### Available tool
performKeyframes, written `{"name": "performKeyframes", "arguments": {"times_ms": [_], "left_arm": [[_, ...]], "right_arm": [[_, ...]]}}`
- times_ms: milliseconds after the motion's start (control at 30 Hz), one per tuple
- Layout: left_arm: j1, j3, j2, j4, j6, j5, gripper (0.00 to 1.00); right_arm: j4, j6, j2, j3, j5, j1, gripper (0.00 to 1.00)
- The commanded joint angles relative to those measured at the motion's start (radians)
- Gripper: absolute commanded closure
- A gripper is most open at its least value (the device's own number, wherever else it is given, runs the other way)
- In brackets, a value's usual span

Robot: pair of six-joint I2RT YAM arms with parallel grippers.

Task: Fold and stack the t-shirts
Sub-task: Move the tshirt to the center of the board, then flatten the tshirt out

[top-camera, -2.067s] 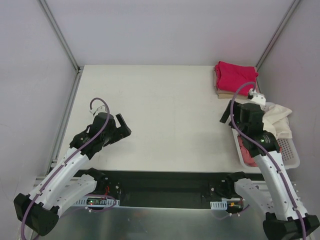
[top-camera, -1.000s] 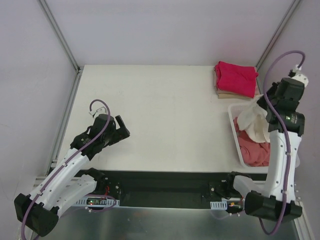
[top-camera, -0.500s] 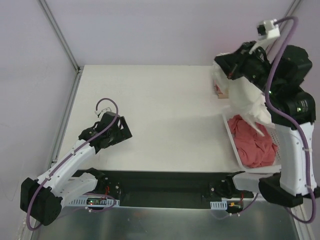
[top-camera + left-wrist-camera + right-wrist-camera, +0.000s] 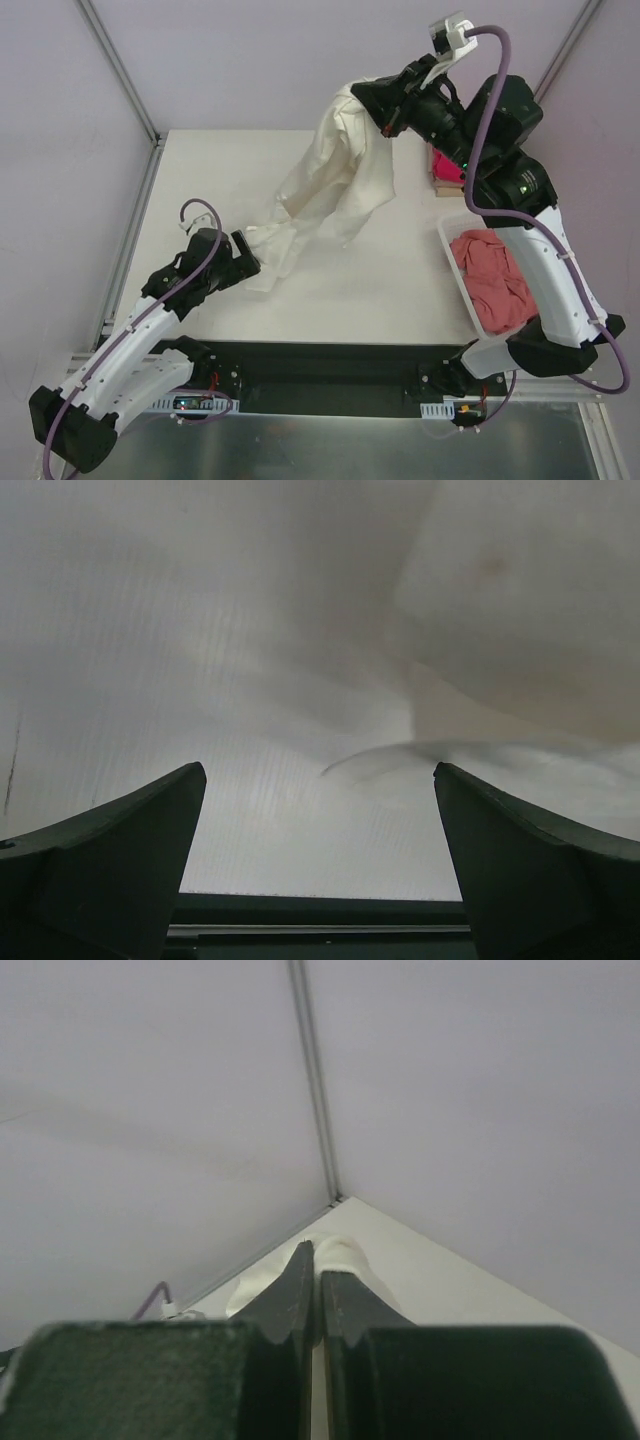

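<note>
Right gripper (image 4: 376,112) – fingers clenched on the cream t-shirt (image 4: 335,185) – holds it high above the table (image 4: 200,170). The shirt hangs diagonally, and its lower end lies on the table just beside the left gripper (image 4: 246,254), whose jaws are spread with nothing between them. The salmon-pink t-shirt (image 4: 495,280) lies in the white basket (image 4: 446,238). The magenta t-shirt (image 4: 445,165) lies at the far right corner, partly hidden by the arm.

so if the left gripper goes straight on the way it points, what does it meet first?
Probably the trailing end of the cream t-shirt, lying on the table just ahead of the open left gripper; depth is unclear.
</note>
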Motion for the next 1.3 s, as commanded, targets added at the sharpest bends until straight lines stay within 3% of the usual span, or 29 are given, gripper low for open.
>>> {"name": "performKeyframes", "arguments": {"times_ms": [0, 67, 200, 267, 300, 333, 400, 433, 467, 700, 933, 967, 1033, 1167, 1200, 1267], "left_arm": [[0.010, -0.009, -0.067, 0.004, 0.015, 0.001, 0.01], [0.010, -0.015, -0.083, -0.002, 0.012, 0.004, 0.01], [0.010, -0.031, -0.115, -0.011, 0.002, -0.005, 0.01], [0.010, -0.025, -0.115, -0.020, 0.002, -0.005, 0.01], [0.010, -0.023, -0.107, -0.023, 0.003, -0.007, 0.01], [0.010, -0.020, -0.103, -0.026, 0.002, -0.011, 0.01], [0.010, -0.015, -0.078, -0.034, -0.014, -0.019, 0.01], [0.012, -0.015, -0.067, -0.037, -0.023, -0.026, 0.01], [0.012, -0.017, -0.046, -0.038, -0.043, -0.039, 0.01], [0.088, 0.004, 0.098, -0.022, -0.080, -0.066, 0.01], [0.158, 0.001, 0.246, 0.115, -0.035, 0.073, 0.37], [0.161, 0.003, 0.273, 0.132, -0.031, 0.090, 0.48], [0.165, 0.009, 0.299, 0.158, -0.022, 0.133, 0.54], [0.167, 0.021, 0.377, 0.195, -0.012, 0.139, 0.56], [0.168, 0.031, 0.388, 0.196, -0.006, 0.150, 0.70], [0.168, 0.058, 0.411, 0.201, 0.021, 0.190, 0.81]], "right_arm": [[0.101, -0.065, -0.048, -0.137, 0.311, -0.004, 0.94], [0.054, -0.066, -0.055, -0.270, 0.416, -0.030, 0.92], [-0.041, 0.036, -0.006, -0.495, 0.413, -0.159, 0.85], [-0.137, 0.072, 0.089, -0.539, 0.370, -0.259, 0.74], [-0.181, 0.087, 0.129, -0.528, 0.351, -0.286, 0.65], [-0.222, 0.082, 0.170, -0.513, 0.330, -0.329, 0.38], [-0.343, 0.067, 0.281, -0.459, 0.301, -0.352, 0.20], [-0.368, 0.041, 0.306, -0.426, 0.304, -0.351, 0.06], [-0.385, 0.030, 0.321, -0.422, 0.322, -0.346, 0.03], [-0.285, 0.045, 0.130, -0.635, 0.417, -0.294, 0.03], [-0.195, 0.161, -0.100, -0.979, 0.429, -0.248, 0.03], [-0.193, 0.167, -0.114, -1.002, 0.423, -0.242, 0.03], [-0.196, 0.182, -0.145, -1.068, 0.420, -0.224, 0.03], [-0.210, 0.197, -0.186, -1.132, 0.431, -0.199, 0.03], [-0.213, 0.197, -0.196, -1.139, 0.429, -0.188, 0.03], [-0.216, 0.199, -0.219, -1.160, 0.431, -0.179, 0.03]]}}
